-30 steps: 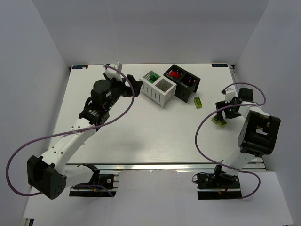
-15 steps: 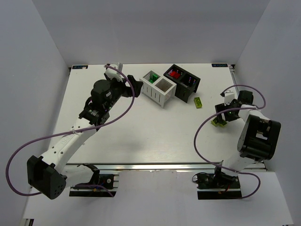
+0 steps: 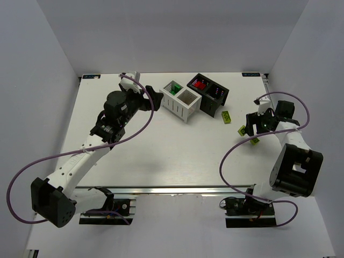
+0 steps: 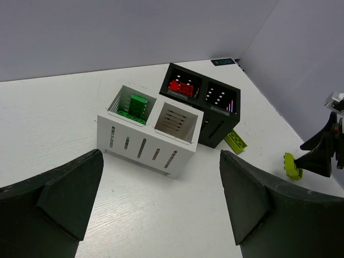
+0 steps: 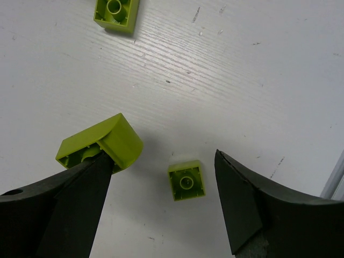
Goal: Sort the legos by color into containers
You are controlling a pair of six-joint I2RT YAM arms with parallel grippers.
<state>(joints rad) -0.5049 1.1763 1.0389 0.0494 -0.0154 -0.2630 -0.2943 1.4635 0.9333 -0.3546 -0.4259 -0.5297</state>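
Observation:
My right gripper [image 5: 161, 164] is open, low over the table at the right [image 3: 250, 132]. A small square yellow-green lego [image 5: 186, 180] lies upside down between its jaws. A curved yellow-green lego [image 5: 102, 144] rests against the left fingertip. A third yellow-green lego [image 5: 115, 12] lies farther off. My left gripper [image 4: 161, 209] is open and empty, in front of the white bin [image 4: 141, 146], which has green legos [image 4: 133, 106] in one cell. The black bin [image 4: 215, 129] holds red legos [image 4: 181, 87]. A yellow-green plate [image 4: 235, 141] lies beside it.
The two bins stand side by side at the back middle, white [image 3: 185, 110] left of black [image 3: 210, 107]. The black bin's second cell [image 4: 219, 97] is empty. The table's right edge [image 5: 334, 177] is close to my right gripper. Purple cables loop from both arms.
My right wrist has turned and shifted slightly toward the back. One yellow-green lego has come up off the table, stuck to its left fingertip; the other still lies there. The left arm has not moved.

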